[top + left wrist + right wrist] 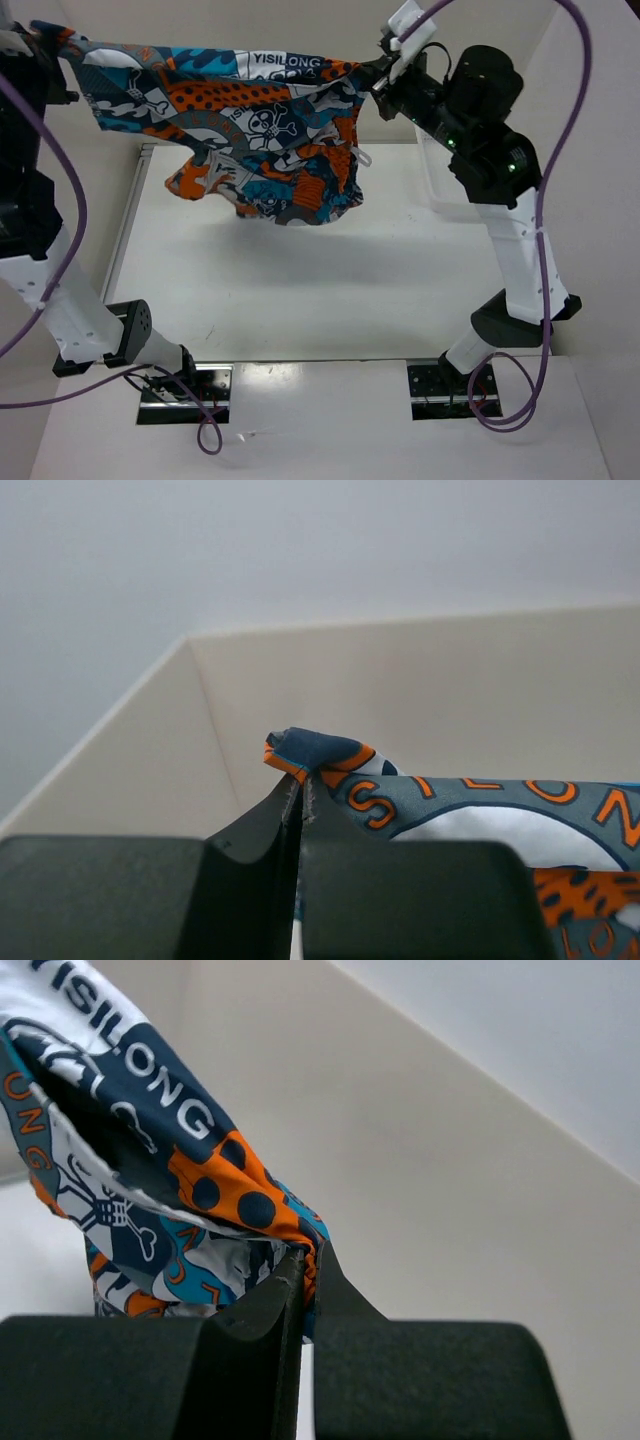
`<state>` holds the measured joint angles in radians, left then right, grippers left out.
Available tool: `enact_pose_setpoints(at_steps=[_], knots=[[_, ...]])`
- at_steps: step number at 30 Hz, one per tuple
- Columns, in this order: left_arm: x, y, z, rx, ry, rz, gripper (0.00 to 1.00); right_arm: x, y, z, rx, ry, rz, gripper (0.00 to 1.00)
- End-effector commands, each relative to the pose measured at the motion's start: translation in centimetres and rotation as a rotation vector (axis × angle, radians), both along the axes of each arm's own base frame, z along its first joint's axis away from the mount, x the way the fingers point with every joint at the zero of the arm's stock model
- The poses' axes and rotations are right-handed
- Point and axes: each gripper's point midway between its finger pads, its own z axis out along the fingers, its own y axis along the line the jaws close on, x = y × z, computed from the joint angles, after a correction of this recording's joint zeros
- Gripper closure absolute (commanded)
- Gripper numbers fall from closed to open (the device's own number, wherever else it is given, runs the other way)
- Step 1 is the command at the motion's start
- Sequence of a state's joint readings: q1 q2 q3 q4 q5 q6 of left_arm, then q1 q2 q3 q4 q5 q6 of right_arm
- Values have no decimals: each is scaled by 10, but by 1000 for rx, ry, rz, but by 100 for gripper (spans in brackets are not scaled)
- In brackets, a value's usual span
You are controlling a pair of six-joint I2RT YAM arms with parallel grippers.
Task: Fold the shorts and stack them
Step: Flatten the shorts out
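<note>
Above the counter (300,290), one pair of shorts (260,130) hangs spread between two arms, not yet folded.
On the hem of one leg the left end effector (300,798) is clamped tight, and the right end effector (308,1260) is pinched closed on the opposite corner, so the shorts are held aloft with the rest drooping above the surface. By my judgement the task is at an early stage: the garment is lifted and stretched out, but no fold is made and nothing is stacked. Laying it flat, folding and placing all remain. Count: one pair of shorts, two end effectors, one counter; no second pair or pile shows.
</note>
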<state>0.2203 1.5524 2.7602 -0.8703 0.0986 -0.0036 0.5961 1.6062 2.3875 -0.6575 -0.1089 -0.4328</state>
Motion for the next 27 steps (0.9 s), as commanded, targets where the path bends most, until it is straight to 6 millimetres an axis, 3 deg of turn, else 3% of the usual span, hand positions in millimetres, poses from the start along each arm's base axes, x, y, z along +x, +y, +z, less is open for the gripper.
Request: enact_pose_setpoints(at_steps=[1,4,6,7,9,10,12,13,14,15,16,17,18,20,21,23,27], knots=[[-31,6,41,17,-157,64,100,-43,3,14,63,47,138,100],[-16,7,39,20,-149,53,100,-48,2,12,93,83,143,100],[16,8,19,16,-78,23,100,-35,10,-10,90,144,132,100],[45,12,-2,5,-5,5,100,-25,15,-31,83,195,117,100],[77,7,-31,1,87,-63,100,-7,15,-57,76,241,56,100],[103,9,-58,-15,163,-87,100,11,16,-85,60,287,17,100],[135,7,-96,-37,268,-138,100,30,9,-108,67,329,-32,100],[159,0,-121,-49,328,-185,100,45,9,-129,69,369,-55,100],[170,2,-138,-62,370,-186,100,66,0,-148,71,406,-99,100],[183,-10,-154,-67,407,-217,100,77,-2,-160,81,433,-112,100],[205,-10,-187,-87,482,-227,100,88,-6,-179,77,474,-136,100],[215,-20,-204,-93,523,-255,100,103,-3,-204,70,522,-143,100],[233,-18,-233,-109,580,-256,100,111,-5,-228,51,562,-160,100],[247,-27,-258,-121,632,-296,100,128,-2,-269,20,624,-179,100],[260,-32,-280,-128,671,-307,100,133,-2,-283,9,642,-194,100],[273,-36,-297,-130,690,-316,100,152,-11,-314,-11,683,-249,100],[279,-35,-303,-132,696,-316,100,179,-38,-337,-43,669,-374,100]])
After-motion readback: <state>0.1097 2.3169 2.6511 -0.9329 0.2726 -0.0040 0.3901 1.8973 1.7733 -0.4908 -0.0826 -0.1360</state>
